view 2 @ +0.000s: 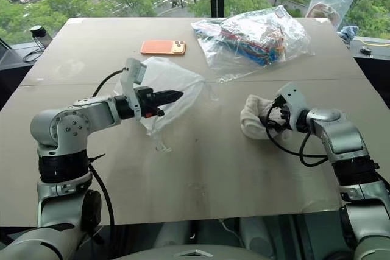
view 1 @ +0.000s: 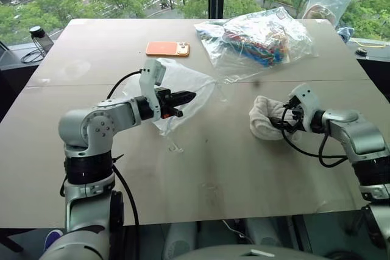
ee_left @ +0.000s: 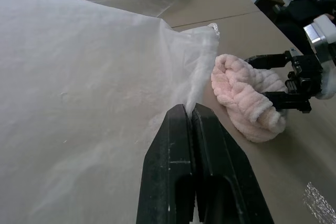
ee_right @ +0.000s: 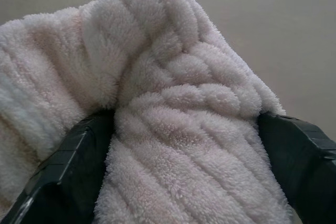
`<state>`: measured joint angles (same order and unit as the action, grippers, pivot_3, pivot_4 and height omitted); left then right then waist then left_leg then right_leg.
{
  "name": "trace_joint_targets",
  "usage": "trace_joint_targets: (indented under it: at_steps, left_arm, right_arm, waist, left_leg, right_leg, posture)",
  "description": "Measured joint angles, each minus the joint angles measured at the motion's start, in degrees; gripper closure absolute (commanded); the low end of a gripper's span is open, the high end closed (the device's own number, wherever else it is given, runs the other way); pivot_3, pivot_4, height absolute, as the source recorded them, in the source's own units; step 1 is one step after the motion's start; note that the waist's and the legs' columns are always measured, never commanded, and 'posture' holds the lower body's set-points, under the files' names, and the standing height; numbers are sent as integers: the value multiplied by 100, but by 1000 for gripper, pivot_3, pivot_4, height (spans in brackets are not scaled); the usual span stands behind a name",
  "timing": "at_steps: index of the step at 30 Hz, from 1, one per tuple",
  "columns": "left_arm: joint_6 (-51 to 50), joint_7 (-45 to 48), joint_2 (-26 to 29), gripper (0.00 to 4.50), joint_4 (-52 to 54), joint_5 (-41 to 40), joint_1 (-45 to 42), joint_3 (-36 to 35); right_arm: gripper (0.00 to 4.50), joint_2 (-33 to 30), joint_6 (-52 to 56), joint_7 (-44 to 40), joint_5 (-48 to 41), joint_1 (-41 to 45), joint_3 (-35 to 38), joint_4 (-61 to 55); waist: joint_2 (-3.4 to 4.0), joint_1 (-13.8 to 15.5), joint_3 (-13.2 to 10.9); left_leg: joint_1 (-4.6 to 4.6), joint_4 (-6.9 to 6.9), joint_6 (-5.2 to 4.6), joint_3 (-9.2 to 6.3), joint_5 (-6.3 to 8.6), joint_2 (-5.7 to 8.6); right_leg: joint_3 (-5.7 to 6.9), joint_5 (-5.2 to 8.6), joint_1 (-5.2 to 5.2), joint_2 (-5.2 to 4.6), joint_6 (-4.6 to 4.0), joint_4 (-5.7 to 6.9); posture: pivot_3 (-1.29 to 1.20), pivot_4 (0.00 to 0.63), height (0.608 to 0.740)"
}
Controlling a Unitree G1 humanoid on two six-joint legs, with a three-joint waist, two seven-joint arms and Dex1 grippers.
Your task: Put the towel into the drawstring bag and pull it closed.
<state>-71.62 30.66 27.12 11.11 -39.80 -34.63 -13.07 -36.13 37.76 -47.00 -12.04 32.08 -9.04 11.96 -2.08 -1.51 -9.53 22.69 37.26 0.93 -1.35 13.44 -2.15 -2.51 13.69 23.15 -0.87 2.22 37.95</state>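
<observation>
The towel (view 1: 266,121) is still outside the drawstring bag (view 1: 183,92), lying on the table (view 1: 201,175) at about three o'clock from the bag, a short gap of bare tabletop between them. The right claw (view 1: 285,117) has its two black fingers (ee_right: 63,177) spread wide around the fuzzy bundle, one on each side and touching it, but I cannot tell whether they have squeezed down on it; the towel appears to rest on the table, not lifted.

The left claw (view 1: 183,97) has its jaws pressed together on a fold of the bag's thin white cloth, holding part of it raised off the table. The rest of the bag drapes flat; its mouth does not look opened wide, and where the cords run is too faint to tell.

So, as a judgement, the task is at an early stage: both things are in reach of a claw, nothing is packed. Left to do: lift the towel, open the bag's mouth toward it, push it in, then pull the cords closed.

At twelve o'clock lie an orange phone (view 1: 167,48) and a clear plastic bag (view 1: 259,41) of colourful bits, close together.
</observation>
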Motion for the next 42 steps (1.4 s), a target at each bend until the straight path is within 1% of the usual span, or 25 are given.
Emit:
trace_joint_targets:
  at_steps: [1, 2, 3, 4, 7, 9, 10, 12, 15, 16, 19, 21, 25, 26, 27, 32, 34, 37, 42]
  left_arm:
    - [0, -6, -10, 4500, 5, -3, 0, 0]
    - [2, -48, -32, 4500, 14, -13, -1, -1]
    - [5, -113, -71, 4500, 25, -23, -1, -1]
    - [5, -151, -98, 4500, 42, -28, -3, 0]
    - [24, -277, -200, 4500, 94, -46, -23, 5]
    - [39, -333, -233, 4500, 94, -48, -54, 6]
    - [41, -349, -269, 4500, 85, -58, -92, 7]
    - [43, -390, -309, 4500, 13, -81, -187, 16]
    - [70, -449, -375, 4500, -212, -73, -380, 60]
    - [89, -449, -406, 4500, -356, -66, -510, 155]
    - [122, -410, -456, 4500, -467, -61, -642, 325]
    - [260, -261, -435, 4500, -586, 46, -740, 665]
    - [398, -105, -359, 4500, -621, 153, -786, 922]
    - [631, 88, -165, 4500, -623, 334, -791, 1191]
    - [766, 224, -68, 4500, -623, 442, -791, 1383]
    - [1066, 519, 91, 4500, -626, 687, -765, 1604]
    - [1099, 568, 111, 4500, -626, 712, -755, 1607]
    - [1152, 697, 160, 4500, -597, 726, -683, 1649]
    - [1255, 891, 381, 4500, -354, 805, -455, 1779]
  right_arm:
    - [933, 11, -26, -19, 13, 7, -15, 14]
    - [1539, 46, -98, -57, 48, 21, -38, 62]
    - [2024, 95, -208, -107, 81, 33, -82, 126]
    - [2259, 118, -264, -131, 93, 29, -99, 142]
    - [3719, 161, -442, -113, 112, -211, -77, -106]
    - [4294, 165, -499, -51, 115, -373, 6, -281]
    - [4366, 191, -531, 15, 107, -517, 107, -459]
    - [4373, 337, -350, 142, -76, -856, 399, -958]
    - [4385, 579, 117, 255, -447, -1220, 555, -1819]
    - [4386, 840, 404, 357, -671, -1299, 484, -2341]
    - [4388, 1178, 746, 594, -854, -1256, 298, -2956]
    - [4388, 1606, 968, 972, -843, -996, -87, -3419]
    - [4389, 1748, 965, 1199, -692, -846, -389, -3415]
    - [4389, 1869, 897, 1286, -573, -761, -542, -3280]
    - [4389, 1857, 877, 1204, -648, -759, -577, -3312]
    - [4390, 1321, 842, 624, -1067, -892, -511, -3767]
    - [4392, 1283, 841, 551, -1151, -910, -497, -3821]
    - [4397, 1491, 828, 784, -1053, -805, -515, -3544]
    - [4397, 2308, 952, 1776, -664, -405, -406, -2349]
  waist:
    - [-11, -17, 8]
    - [-21, -38, 15]
    - [-28, -61, 19]
    - [-31, -73, 21]
    - [-32, -76, 22]
    - [-31, -73, 22]
    - [-31, -60, 22]
    - [-30, -46, 21]
    - [-18, -76, 13]
    - [-9, -100, 7]
    - [11, -98, -5]
    - [14, -79, -7]
    - [15, -45, -9]
    - [19, -45, -12]
    - [22, -40, -15]
    - [30, -44, -21]
    - [31, -64, -22]
    - [33, -87, -23]
    - [39, -77, -27]
  left_leg:
    - [-3, 0, 0, -2, 0, 0]
    - [-6, 2, 0, -6, 0, -1]
    - [-17, 4, 0, -7, 0, -1]
    - [-25, 4, 0, -7, 0, -1]
    - [-53, 4, 1, -9, 0, 0]
    - [-55, 3, 1, -10, 0, 0]
    - [-53, 2, 1, -13, 0, 0]
    - [-45, 0, 1, -16, 0, 0]
    - [-10, 0, 1, -16, 0, 0]
    - [11, 0, 2, -13, 0, -1]
    - [23, 0, 2, -13, -1, 0]
    - [26, -2, 2, -14, -1, 1]
    - [32, -1, 2, -12, 0, 5]
    - [37, -2, 2, -9, 0, 5]
    - [40, -5, 2, -14, 0, 5]
    - [72, 0, 2, -22, 0, 4]
    - [74, 1, 2, -24, 0, 3]
    - [71, 1, 1, -24, -1, 2]
    - [77, 2, 2, -24, -1, 2]
  right_leg:
    - [2, 0, -3, 0, 0, 0]
    - [4, 0, -9, 0, 0, 0]
    - [5, 0, -20, 0, 1, -1]
    - [4, 0, -28, 0, 1, -1]
    - [6, 11, -56, 0, 19, 0]
    - [6, 11, -57, 0, 19, 1]
    - [10, 12, -56, 0, 18, 0]
    - [11, 10, -51, 1, 14, -1]
    - [10, 1, -16, 1, 0, 0]
    - [1, 0, 9, 4, 0, 6]
    - [1, 0, 21, 3, 0, 11]
    - [4, 0, 23, 2, 0, 7]
    - [7, 0, 23, -4, 1, 0]
    - [4, 0, 30, -4, 1, 0]
    - [8, 0, 31, -3, 0, -1]
    - [17, 0, 58, -3, 0, -2]
    - [18, 0, 60, -2, 0, -2]
    - [16, 0, 60, 1, 0, 2]
    - [18, 0, 65, -1, 0, 2]
  posture:
    - [0, 150, 740]
    - [0, 150, 740]
    - [0, 150, 740]
    - [0, 150, 740]
    - [0, 150, 740]
    - [0, 150, 740]
    - [0, 150, 740]
    - [0, 150, 740]
    - [0, 150, 740]
    - [0, 150, 740]
    - [0, 150, 740]
    - [0, 150, 740]
    - [0, 150, 740]
    - [0, 150, 740]
    - [0, 150, 740]
    - [0, 150, 740]
    - [0, 150, 740]
    - [0, 150, 740]
    - [0, 150, 740]
